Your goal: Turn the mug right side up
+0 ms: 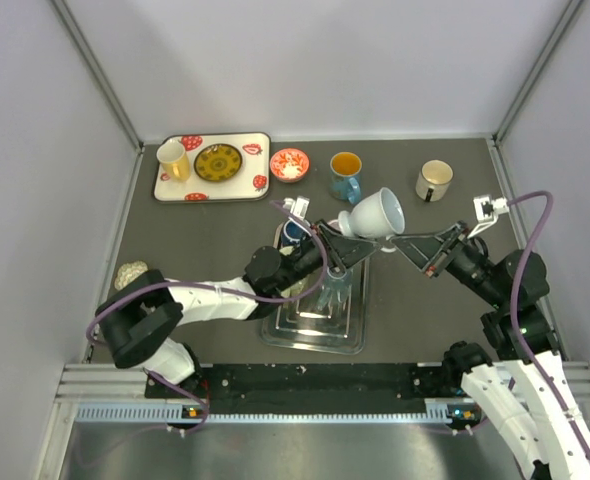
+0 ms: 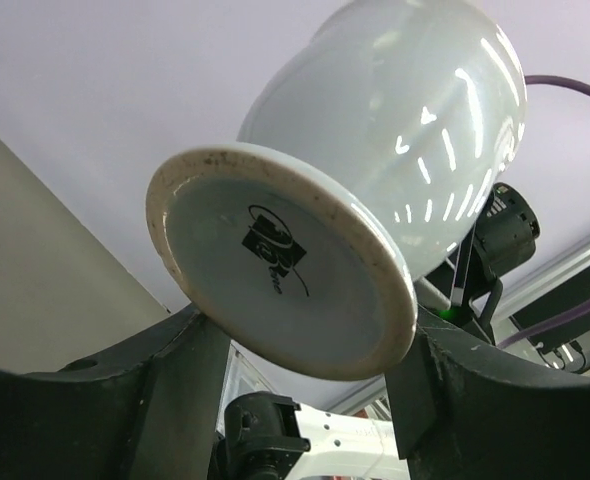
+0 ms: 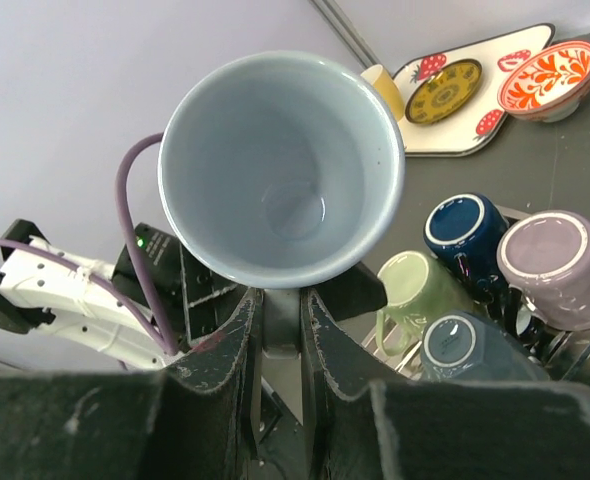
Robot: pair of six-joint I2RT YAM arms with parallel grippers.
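Gleaming pale footed mug (image 1: 375, 213), tilted sideways

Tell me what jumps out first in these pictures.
A pale mug hangs in mid-air at the table's centre, the left gripper at its foot and the right gripper pinching its handle. Below it, a clear rack holds upturned mugs; a strawberry tray sits at the back left.

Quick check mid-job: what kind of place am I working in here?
Probably a lab test cell staged as a dish station. Around the lifted white mug: plain panel walls enclosing a dark table, a drying rack of upside-down mugs, and a strawberry tray of crockery.
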